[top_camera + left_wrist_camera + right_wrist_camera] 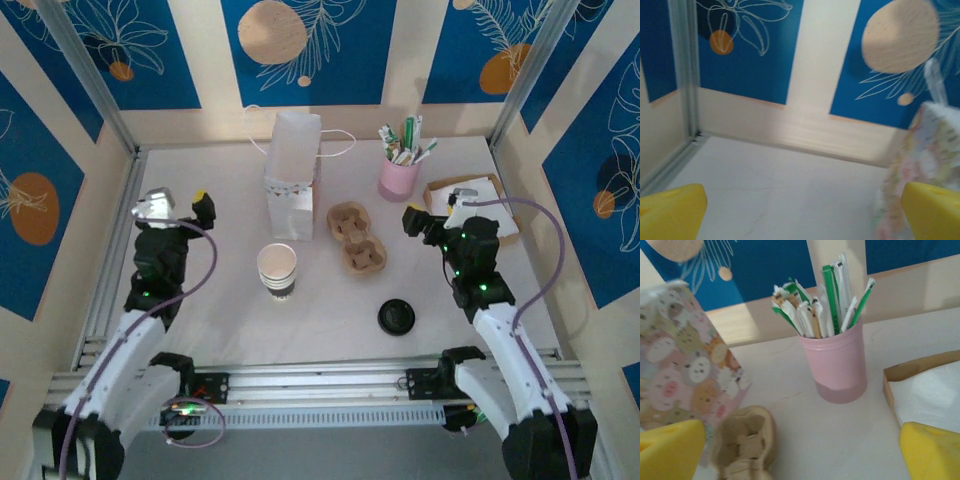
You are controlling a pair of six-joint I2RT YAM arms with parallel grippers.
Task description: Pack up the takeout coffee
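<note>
The takeout coffee is in view. Its lidless cream cup [277,268] with a dark lower band stands mid-table, and a loose black lid [396,316] lies to its right. Behind the cup stands a patterned paper bag [293,175], also at the right edge of the left wrist view [922,160] and on the left of the right wrist view [680,355]. A brown pulp cup carrier [357,238] [742,445] lies right of the bag. My left gripper [178,204] [800,215] hovers open, left of the bag. My right gripper [438,208] [800,455] is open and empty, right of the carrier.
A pink cup [398,170] [835,365] of wrapped straws stands at the back right. A cardboard box of white napkins [480,205] [925,387] sits beside it, under my right gripper. Patterned walls and metal posts close in the table.
</note>
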